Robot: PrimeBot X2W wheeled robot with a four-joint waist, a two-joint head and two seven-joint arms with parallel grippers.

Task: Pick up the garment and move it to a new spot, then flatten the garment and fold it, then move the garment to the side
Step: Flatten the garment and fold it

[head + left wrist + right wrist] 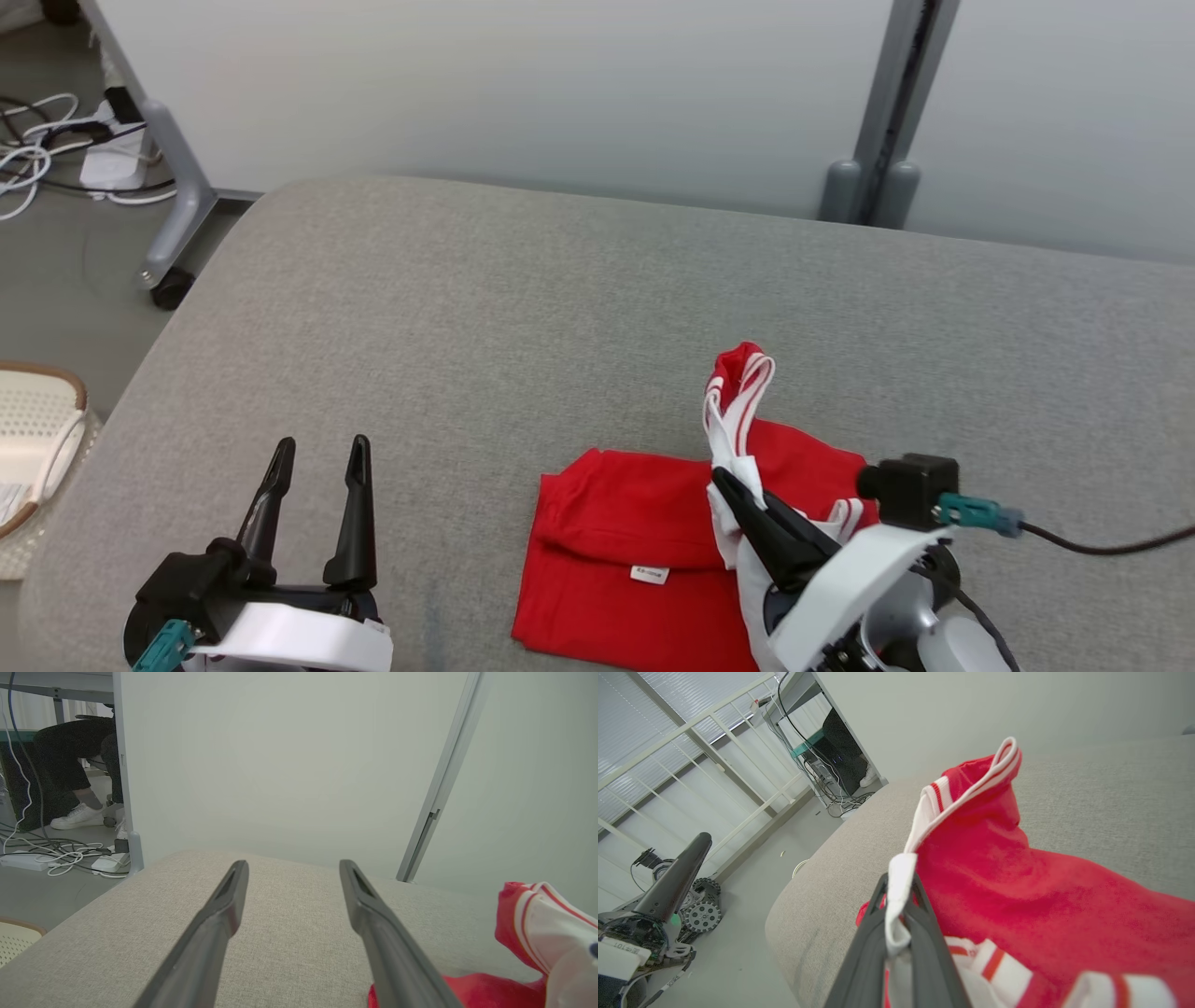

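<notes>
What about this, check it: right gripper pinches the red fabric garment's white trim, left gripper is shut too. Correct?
No: the left gripper stands open, as the left wrist view shows. The right gripper does pinch the red fabric garment's white trim.

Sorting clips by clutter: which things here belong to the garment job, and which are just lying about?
Job: red garment, right gripper shut on its white trim, open left gripper, grey cushion.
Lying about: floor cables, white basket, wheeled table leg, seated person's legs.

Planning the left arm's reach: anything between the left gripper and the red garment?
No. In the head view the grey cushion between the left gripper and the red garment is bare.
</notes>
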